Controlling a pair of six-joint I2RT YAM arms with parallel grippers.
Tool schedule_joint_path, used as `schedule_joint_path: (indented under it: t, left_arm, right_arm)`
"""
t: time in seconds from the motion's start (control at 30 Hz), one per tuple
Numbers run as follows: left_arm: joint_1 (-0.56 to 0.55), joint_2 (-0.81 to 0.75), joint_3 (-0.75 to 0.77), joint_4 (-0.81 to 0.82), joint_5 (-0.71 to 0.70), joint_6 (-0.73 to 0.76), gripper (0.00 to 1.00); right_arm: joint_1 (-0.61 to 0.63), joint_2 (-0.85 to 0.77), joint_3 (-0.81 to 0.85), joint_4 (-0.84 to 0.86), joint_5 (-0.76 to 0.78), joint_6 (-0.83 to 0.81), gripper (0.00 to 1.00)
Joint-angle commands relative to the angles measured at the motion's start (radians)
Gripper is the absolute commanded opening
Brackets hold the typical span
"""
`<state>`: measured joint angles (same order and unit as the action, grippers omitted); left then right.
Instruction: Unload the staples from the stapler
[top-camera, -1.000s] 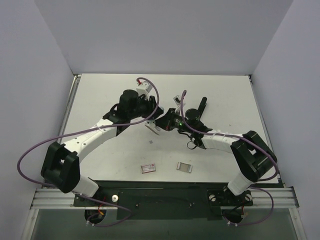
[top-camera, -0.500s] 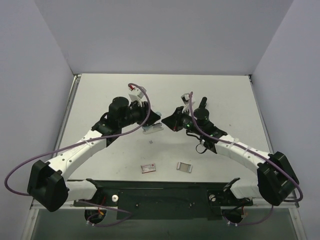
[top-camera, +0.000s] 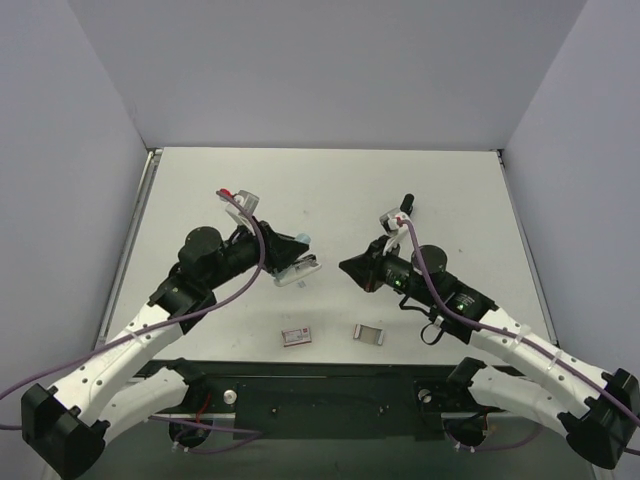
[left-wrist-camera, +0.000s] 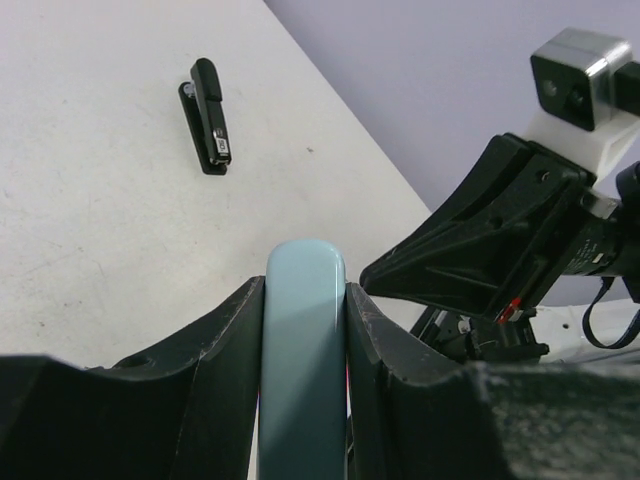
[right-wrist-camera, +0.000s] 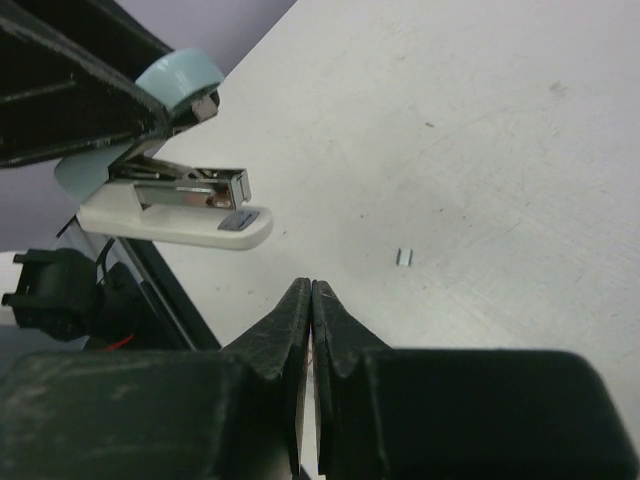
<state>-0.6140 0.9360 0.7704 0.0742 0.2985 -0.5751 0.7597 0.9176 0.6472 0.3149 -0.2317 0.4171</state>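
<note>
- A pale blue stapler (top-camera: 298, 268) is gripped by the left jaws near the middle of the table (top-camera: 440, 180), a little to the left, and appears to be raised off the surface.
- In the left wrist view, the stapler's blue top is seen clamped between the two black fingers (left-wrist-camera: 215, 360). They are part-way closed and pressed against its sides.
- In the right wrist view, the stapler is seen hinged open. The blue cover is lifted and the metal staple channel (right-wrist-camera: 195, 190) is exposed above the white base.
- The right jaws are shut tight, with nothing held between them. Their tips are pointed at the stapler from its right, near it but not touching.
- A small staple fragment (right-wrist-camera: 403, 257) is seen lying on the table beyond the right jaws.
- A black stapler (top-camera: 405, 208) is seen lying closed on the far right part of the table, well apart from both arms.
- A small reddish box (top-camera: 296, 336) and a small grey box (top-camera: 370, 334) are found near the table's near edge. What they contain cannot be told.
</note>
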Motion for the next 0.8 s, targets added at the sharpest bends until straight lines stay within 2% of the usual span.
schedule_joint_path:
  t: [0.0,0.2,0.53,0.77]
  left_arm:
    - [-0.020,-0.081,-0.032,0.140,-0.007,-0.084,0.00]
    - [-0.032,-0.124,-0.082,0.231,0.057,-0.160,0.00]
    - [-0.066,-0.129,-0.111,0.297,0.123,-0.173,0.00]
    - [-0.081,-0.102,-0.100,0.319,0.215,-0.172,0.00]
  right_arm:
    - [0.064,-0.051,-0.027,-0.042,-0.040,0.057,0.00]
    - [0.081,-0.065,-0.090,0.105,-0.222,0.182,0.00]
    - [0.125,-0.023,-0.049,0.231,-0.276,0.239,0.00]
    - [0.141,0.021,0.020,0.262,-0.262,0.203,0.00]
